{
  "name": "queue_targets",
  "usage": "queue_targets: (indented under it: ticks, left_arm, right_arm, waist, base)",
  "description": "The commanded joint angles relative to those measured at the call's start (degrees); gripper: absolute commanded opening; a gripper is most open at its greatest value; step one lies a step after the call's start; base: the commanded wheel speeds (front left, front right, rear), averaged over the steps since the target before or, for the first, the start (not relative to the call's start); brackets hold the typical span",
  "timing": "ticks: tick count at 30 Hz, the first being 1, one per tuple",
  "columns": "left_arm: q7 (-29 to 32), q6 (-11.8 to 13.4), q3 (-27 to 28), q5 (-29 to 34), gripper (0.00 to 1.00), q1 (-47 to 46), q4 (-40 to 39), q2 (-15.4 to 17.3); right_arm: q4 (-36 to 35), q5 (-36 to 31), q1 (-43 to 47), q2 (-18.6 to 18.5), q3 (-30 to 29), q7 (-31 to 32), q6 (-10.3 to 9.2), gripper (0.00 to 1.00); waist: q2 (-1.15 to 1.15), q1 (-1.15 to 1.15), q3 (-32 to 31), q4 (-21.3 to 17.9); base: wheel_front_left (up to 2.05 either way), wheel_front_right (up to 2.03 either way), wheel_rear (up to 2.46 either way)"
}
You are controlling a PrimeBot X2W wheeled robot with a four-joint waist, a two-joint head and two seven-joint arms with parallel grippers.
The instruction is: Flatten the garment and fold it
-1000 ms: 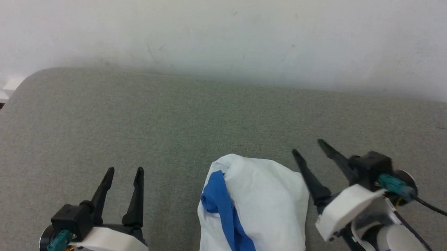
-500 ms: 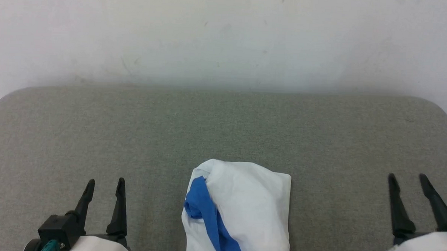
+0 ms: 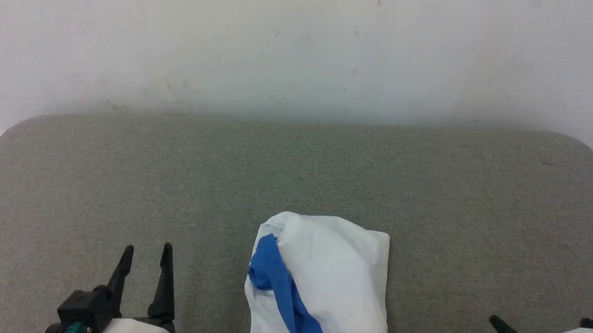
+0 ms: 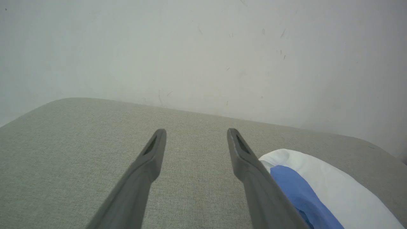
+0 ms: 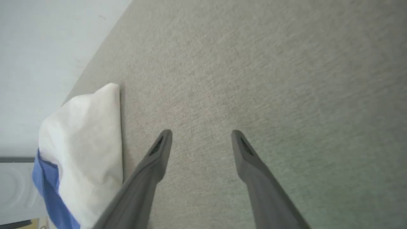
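- Where the grey-green padded surface [image 3: 296, 176] ends at 12 o'clock in the head view, a pale, scuffed wall [image 3: 301, 46] rises behind it.
- The garment [image 3: 331, 278] lies gathered into a compact white bundle at 6 o'clock on that surface, between the two grippers and touching neither.
- A blue sleeve [image 3: 276, 280] crosses the bundle's 9 o'clock side, slanting down toward 6 o'clock.
- The left gripper [image 3: 147, 250] sits at 7 o'clock, its fingers spread apart and holding nothing.
- The right gripper [image 5: 202, 133] sits at 5 o'clock, its fingers likewise spread over bare fabric, empty.
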Motion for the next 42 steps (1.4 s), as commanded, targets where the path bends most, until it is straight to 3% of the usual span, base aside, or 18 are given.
queue_targets:
  ticks: [1,5,8,16,21,22,23,24,32,36,42]
  left_arm:
    - [-0.28,-0.69,0.14,0.56,1.0,0.07,0.27,-0.53]
    - [-0.28,-1.61,0.08,0.98,1.0,-0.59,0.78,-1.36]
    - [-0.28,-2.25,0.22,1.23,1.0,-1.22,1.27,-1.95]
    - [-0.28,-3.88,0.84,2.2,1.0,-2.89,2.6,-3.03]
    - [-0.28,-4.64,1.33,2.82,1.0,-3.63,3.15,-3.61]
    - [-0.28,-4.77,1.47,2.94,1.0,-3.72,3.25,-3.72]
    - [-0.28,-4.9,1.6,3.05,1.0,-3.79,3.36,-3.83]
    - [-0.28,-5.0,1.76,3.16,1.0,-3.84,3.45,-3.96]
    - [-0.28,-5.63,2.97,4.06,1.0,-3.32,3.82,-4.99]
    - [-0.28,-5.95,3.3,4.45,1.0,-2.98,3.8,-5.29]
    - [-0.28,-6.46,4.05,5.13,1.0,-2.48,2.88,-6.07]
  right_arm:
    - [2.17,4.82,-2.24,0.4,0.41,2.98,-0.02,1.0]
    - [10.35,16.87,-5.97,0.53,4.25,10.08,-0.02,1.0]
    - [15.45,23.92,-9.22,0.55,9.66,10.84,-0.02,1.0]
    - [24.08,37.53,-17.47,0.56,23.81,5.31,-0.02,1.0]
    - [28.45,40.93,-20.97,0.56,30.42,2.65,-0.02,1.0]
    - [29.26,41.2,-21.55,0.56,31.38,2.36,-0.02,0.63]
    - [29.87,41.55,-22.09,0.56,32.3,2.25,-0.02,0.36]
    - [30.32,41.8,-22.54,0.56,33.04,1.97,-0.02,0.0]
    - [31.3,37.02,-24.86,-1.55,36.41,-3.69,-0.02,0.0]
    - [30.58,31.62,-25.43,-4.83,38.66,-7.46,-0.02,0.0]
    - [29.29,17.43,-26.95,-12.69,44.73,-10.63,-0.02,0.0]
  waist:
    - [0.0,0.01,0.21,0.61]
    - [0.0,0.01,0.79,1.5]
    - [0.0,0.01,1.27,2.03]
    - [0.0,0.01,2.58,3.22]
    - [0.0,0.01,3.16,3.92]
    - [0.0,0.01,3.23,4.02]
    - [0.0,0.01,3.26,4.09]
    - [0.0,0.01,3.27,4.13]
    - [0.0,0.01,2.29,3.49]
    - [0.0,0.01,1.76,2.64]
    - [0.0,0.01,1.75,-0.87]
  base:
    - [0.0,0.0,0.0]
    - [0.0,0.0,0.0]
    - [0.0,0.0,0.0]
    - [0.0,0.0,0.0]
    - [0.0,0.0,0.0]
    - [0.0,0.0,0.0]
    - [0.0,0.0,0.0]
    - [0.0,0.0,0.0]
    - [0.0,0.0,0.0]
    - [0.0,0.0,0.0]
    - [0.0,0.0,0.0]
